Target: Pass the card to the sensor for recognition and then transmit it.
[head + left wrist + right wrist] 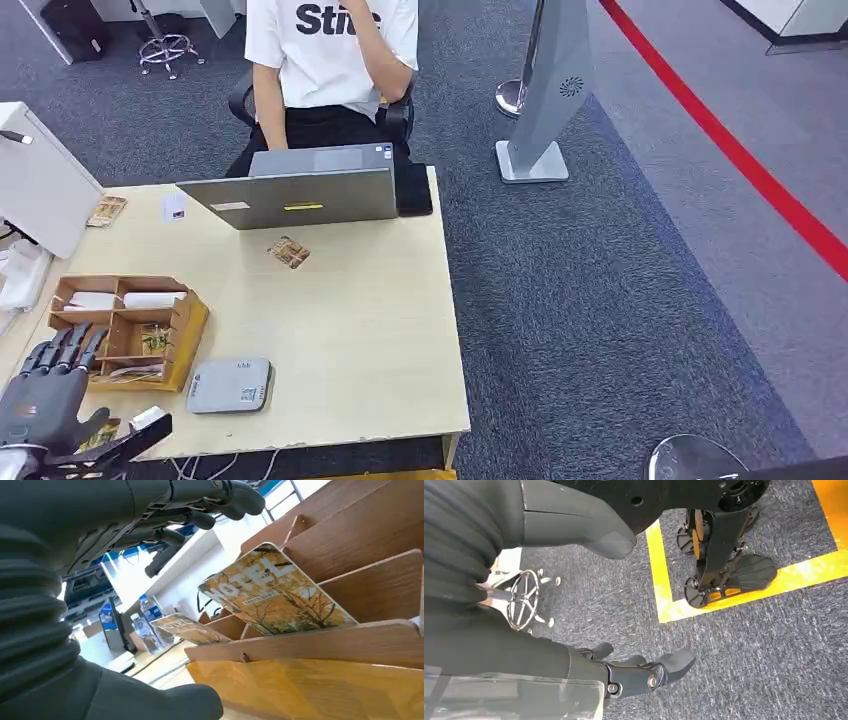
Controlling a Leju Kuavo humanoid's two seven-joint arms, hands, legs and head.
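- Head view: the left hand (45,395) sits in the lower left of the frame, right by the wooden organizer (190,330) on the bench (360,340). Its fingers are spread and holding nothing. The grey sensor (229,386) lies just right of the organizer at lower centre-left. One card (288,252) lies loose mid-bench, below the laptop (300,195), where a person (330,60) is seated at the top.
- Left wrist view: here's the card that matters, I reckon, the hotel card (272,597) leaning tilted in an organizer slot at centre-right. The dark fingers (200,505) hang in the upper part of the frame, apart and not touching it. To do this bit well, I'd come in on the card's free raised edge, pinch it between thumb and finger, and lift along the slot so it doesn't snag the wooden divider.
- Right wrist view: the right hand (644,672) hangs over grey carpet at lower centre, fingers open and holding nothing. It's plainly not clenched.
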